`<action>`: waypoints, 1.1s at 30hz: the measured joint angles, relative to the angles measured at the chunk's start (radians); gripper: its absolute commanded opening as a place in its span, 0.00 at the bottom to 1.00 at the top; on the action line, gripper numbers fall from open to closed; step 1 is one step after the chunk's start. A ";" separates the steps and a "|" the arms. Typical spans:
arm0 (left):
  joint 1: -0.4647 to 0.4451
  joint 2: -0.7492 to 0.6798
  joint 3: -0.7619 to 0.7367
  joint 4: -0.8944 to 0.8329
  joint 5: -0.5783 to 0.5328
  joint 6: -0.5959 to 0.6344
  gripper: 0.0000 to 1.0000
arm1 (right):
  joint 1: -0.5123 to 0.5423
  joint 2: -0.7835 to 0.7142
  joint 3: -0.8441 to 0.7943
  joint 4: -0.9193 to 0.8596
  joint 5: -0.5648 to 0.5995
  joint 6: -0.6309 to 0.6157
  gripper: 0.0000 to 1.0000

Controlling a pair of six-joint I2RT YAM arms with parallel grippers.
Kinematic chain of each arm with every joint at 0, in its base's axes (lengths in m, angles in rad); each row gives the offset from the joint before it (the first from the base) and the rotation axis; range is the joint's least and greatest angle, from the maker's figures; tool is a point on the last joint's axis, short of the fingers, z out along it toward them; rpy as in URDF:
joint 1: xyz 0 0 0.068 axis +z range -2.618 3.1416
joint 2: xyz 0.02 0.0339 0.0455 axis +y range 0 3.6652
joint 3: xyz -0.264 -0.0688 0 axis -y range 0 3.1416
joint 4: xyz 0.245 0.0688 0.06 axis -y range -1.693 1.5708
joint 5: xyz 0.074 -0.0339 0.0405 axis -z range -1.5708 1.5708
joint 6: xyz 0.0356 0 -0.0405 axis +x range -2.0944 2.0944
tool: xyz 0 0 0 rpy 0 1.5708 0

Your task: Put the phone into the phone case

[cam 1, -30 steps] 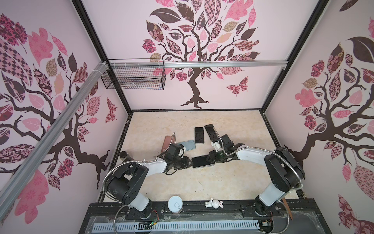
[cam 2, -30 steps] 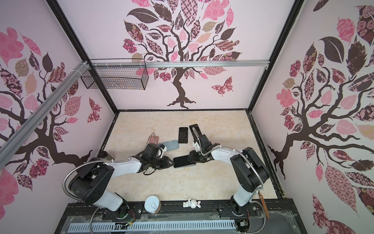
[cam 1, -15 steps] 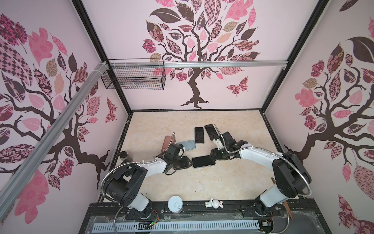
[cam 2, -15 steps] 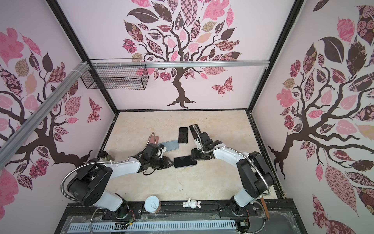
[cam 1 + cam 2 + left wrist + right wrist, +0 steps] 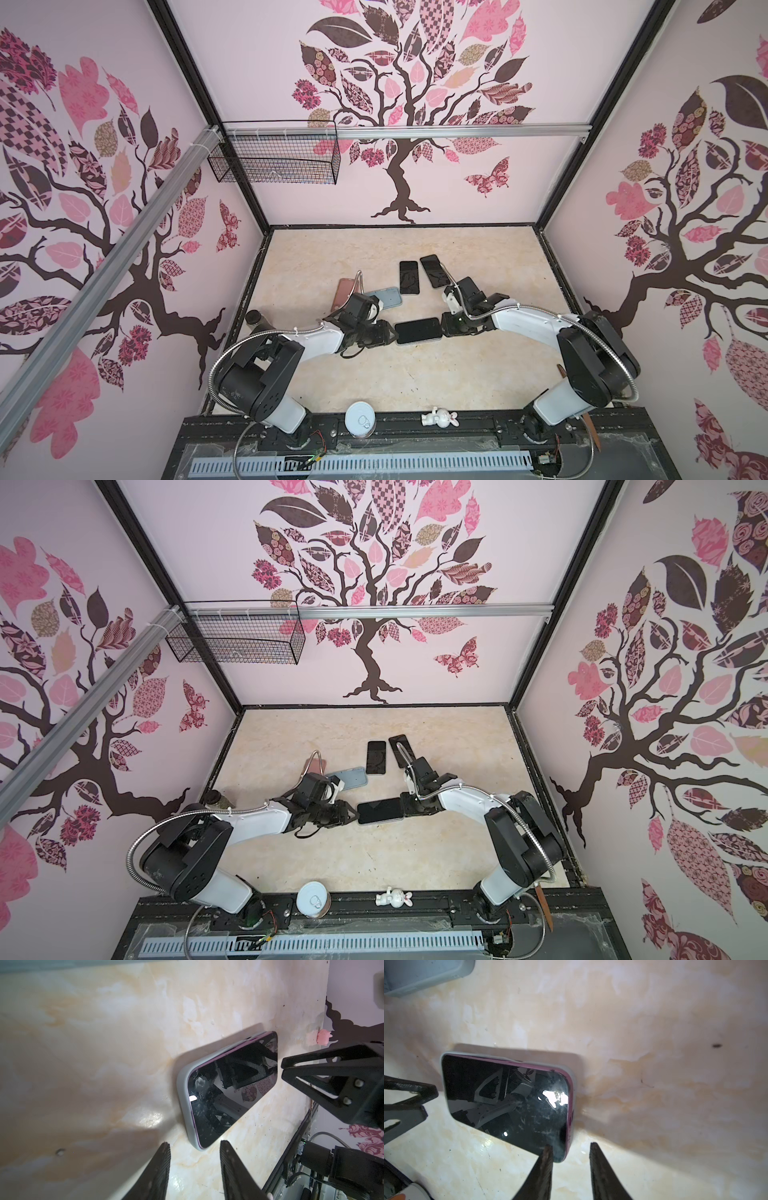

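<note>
Between the left hand [image 5: 195, 1142] and the right hand [image 5: 571, 1145], the phone [image 5: 417, 330] lies on the surface [image 5: 374, 374] in its grey case [image 5: 182, 1093] (one long side sits a bit high). Both hands have fingers apart, holding nothing. Pressing it flat seems left.

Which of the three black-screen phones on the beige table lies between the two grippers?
The purple-edged phone in the pale grey case, lying crosswise between left gripper and right gripper; the other two phones lie side by side farther back.
</note>
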 measured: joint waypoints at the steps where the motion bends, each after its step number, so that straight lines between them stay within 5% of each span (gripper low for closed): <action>1: -0.002 0.003 0.005 0.000 0.001 0.002 0.41 | 0.000 0.001 0.000 0.002 -0.002 0.002 0.28; 33: -0.004 0.083 0.038 0.021 0.025 -0.007 0.30 | -0.015 0.001 -0.077 0.120 -0.141 0.048 0.10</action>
